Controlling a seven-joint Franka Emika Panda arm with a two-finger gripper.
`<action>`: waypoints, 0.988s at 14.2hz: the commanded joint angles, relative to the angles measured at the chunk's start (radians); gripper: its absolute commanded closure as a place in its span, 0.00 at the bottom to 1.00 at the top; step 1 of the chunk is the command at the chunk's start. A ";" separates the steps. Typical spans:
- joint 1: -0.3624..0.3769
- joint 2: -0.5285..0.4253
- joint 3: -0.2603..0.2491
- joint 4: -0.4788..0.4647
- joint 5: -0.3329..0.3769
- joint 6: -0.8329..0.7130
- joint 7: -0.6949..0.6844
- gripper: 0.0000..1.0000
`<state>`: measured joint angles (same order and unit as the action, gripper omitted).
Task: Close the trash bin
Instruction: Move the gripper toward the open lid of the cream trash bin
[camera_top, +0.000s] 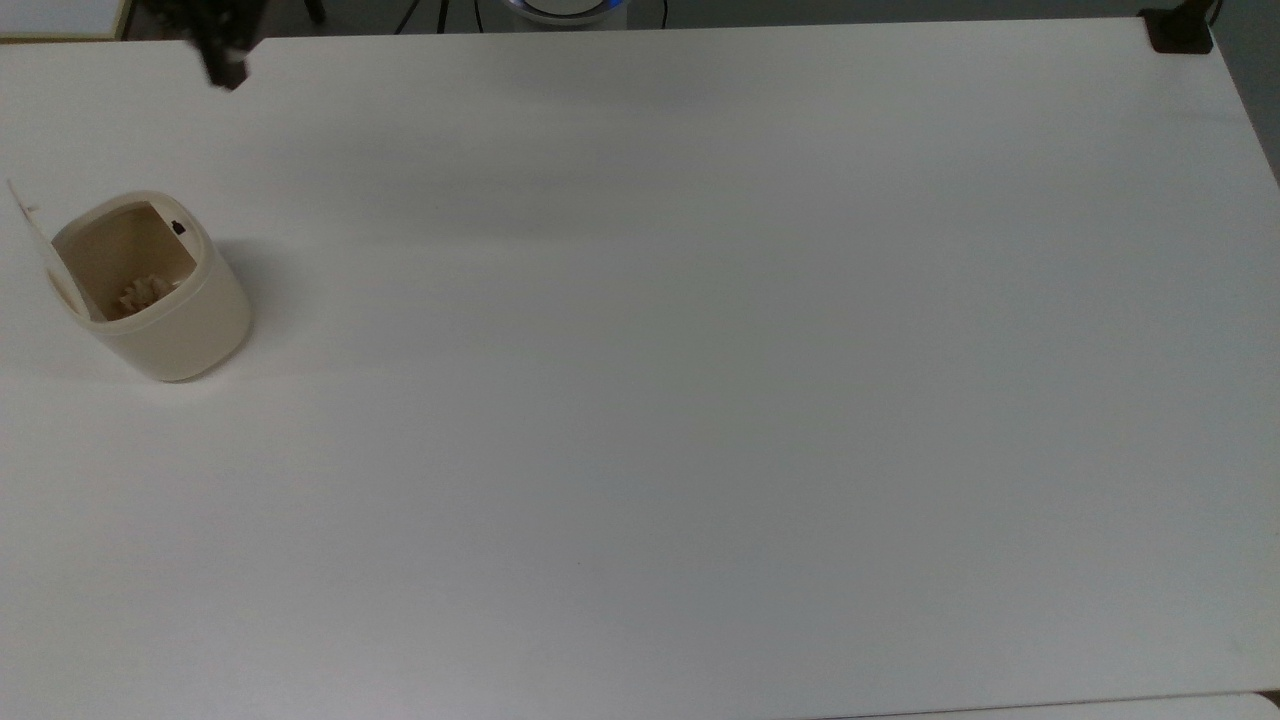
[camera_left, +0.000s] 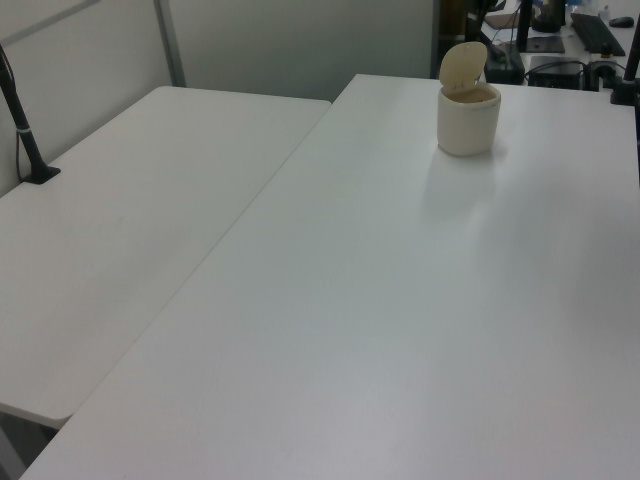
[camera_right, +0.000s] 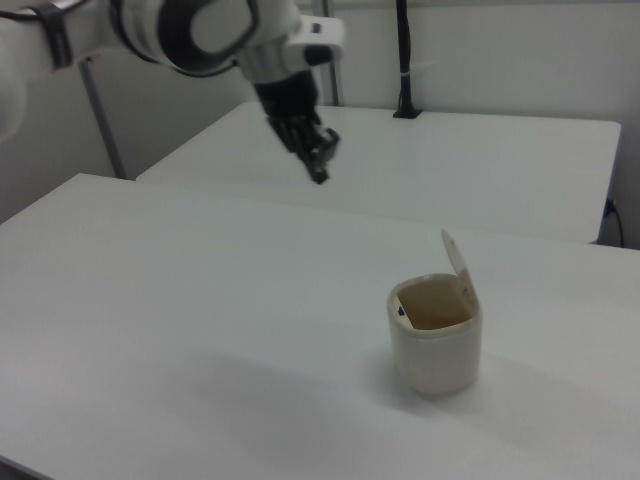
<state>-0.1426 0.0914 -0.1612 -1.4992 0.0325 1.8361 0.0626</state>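
The trash bin is a cream-beige tub standing at the top view's left, on the white table. Its flat hinged lid stands upright, so the bin is open. A small dark button sits on the rim, and crumpled paper lies inside. The left view shows the bin far back with its lid raised. In the right view my gripper hangs in the air, well up and to the left of the bin, with its fingers together and holding nothing. The top view has the gripper blurred near the far table edge.
A black clamp grips the far right corner in the top view. A second white table adjoins this one and carries a black post. Another post rises behind in the right view.
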 joint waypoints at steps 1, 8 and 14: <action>-0.051 0.088 0.000 0.010 0.004 0.172 0.089 0.91; -0.190 0.125 0.000 0.005 -0.019 0.426 0.203 0.96; -0.198 0.198 -0.003 0.005 -0.039 0.428 0.203 0.96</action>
<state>-0.3377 0.2640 -0.1633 -1.4986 0.0145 2.2421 0.2396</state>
